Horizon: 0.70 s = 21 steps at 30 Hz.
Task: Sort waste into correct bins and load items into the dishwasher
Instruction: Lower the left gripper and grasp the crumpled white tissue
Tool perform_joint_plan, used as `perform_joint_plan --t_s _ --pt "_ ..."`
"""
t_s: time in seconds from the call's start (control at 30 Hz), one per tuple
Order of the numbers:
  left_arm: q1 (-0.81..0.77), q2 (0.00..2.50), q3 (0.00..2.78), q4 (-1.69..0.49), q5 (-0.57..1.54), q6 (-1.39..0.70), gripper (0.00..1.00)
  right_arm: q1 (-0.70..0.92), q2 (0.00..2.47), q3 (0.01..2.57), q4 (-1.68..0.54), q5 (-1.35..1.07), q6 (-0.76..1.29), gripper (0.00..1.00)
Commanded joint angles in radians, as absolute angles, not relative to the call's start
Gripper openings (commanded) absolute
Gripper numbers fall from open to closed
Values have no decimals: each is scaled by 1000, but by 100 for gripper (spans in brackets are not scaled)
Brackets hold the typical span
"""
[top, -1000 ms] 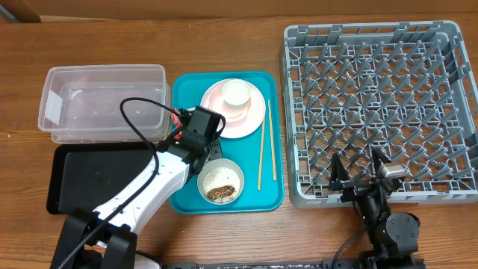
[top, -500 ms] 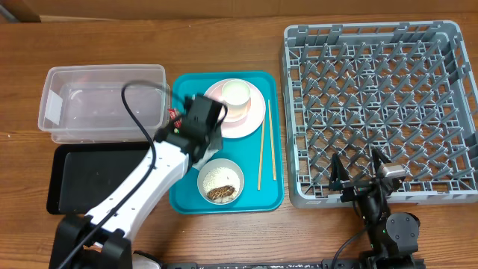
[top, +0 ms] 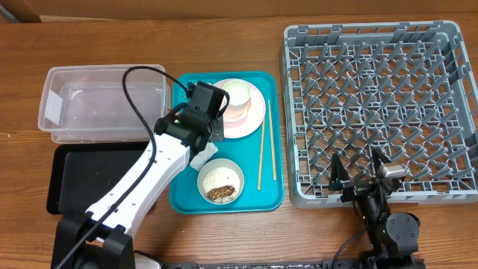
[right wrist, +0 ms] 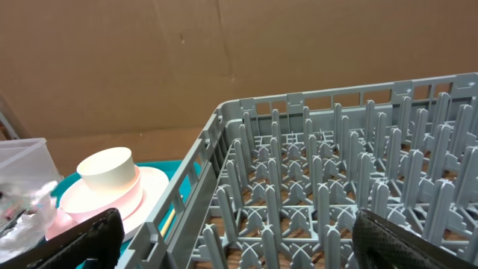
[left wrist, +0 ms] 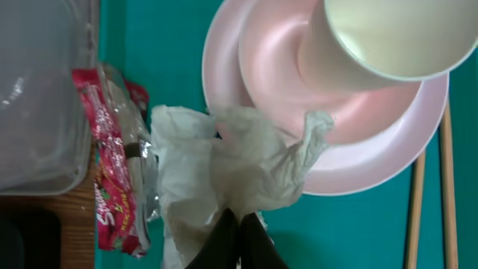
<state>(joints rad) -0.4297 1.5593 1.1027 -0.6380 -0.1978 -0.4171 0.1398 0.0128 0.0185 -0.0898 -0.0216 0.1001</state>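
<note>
Over the teal tray [top: 187,196], my left gripper [left wrist: 240,224] is shut, its black tips pinching a crumpled white napkin [left wrist: 224,149] just left of the pink plate [left wrist: 358,161]. From overhead, the napkin [top: 202,156] peeks out under the left arm. A red snack wrapper [left wrist: 112,149] lies at the tray's left edge. The pink bowl [left wrist: 276,60] sits on the plate and holds the white cup [top: 237,93]. A grey-white bowl [top: 220,181] holds rice scraps. Two chopsticks [top: 261,146] lie to the right. My right gripper [top: 361,175] stands open at the dish rack's [top: 377,104] near edge.
The clear tub [top: 104,103] stands left of the teal tray, with the black tray [top: 86,179] in front of it. The left arm's black cable loops above the tub's right end. Brown cardboard backs the table.
My left gripper closed on the napkin and moved toward the far side of the tray, pulling the napkin up with it. The right arm has stayed still.
</note>
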Motion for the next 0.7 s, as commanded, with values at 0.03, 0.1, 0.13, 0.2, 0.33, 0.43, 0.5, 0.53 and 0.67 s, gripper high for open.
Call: perform_joint_plan --t_s 0.03,0.1,0.13,0.2,0.33,0.43,0.5,0.53,0.67 --pt "-426 1568 1100 -661 -110 -431 4 147 5 8 -84 -16 94 100" --pt "-426 1571 1099 -684 -112 -434 4 147 5 8 -84 -16 94 100" --pt "-426 1577 1099 -700 -111 -434 4 147 5 8 -84 -16 94 100" --pt "-426 1604 1099 -735 -112 -434 4 147 5 8 -84 -16 94 100" --pt "-426 1682 1099 -724 -112 -434 4 147 5 8 -84 -16 94 100" --pt "-424 1737 1099 -721 -132 -434 5 147 5 8 -84 -16 93 100" --pt "-424 1757 1100 -717 -164 -434 7 147 5 8 -84 -16 94 100" --pt "-424 1761 1101 -713 -176 -434 9 147 5 8 -84 -16 94 100" --pt "-423 1748 1131 -718 -199 -431 38 147 5 8 -84 -16 94 100"
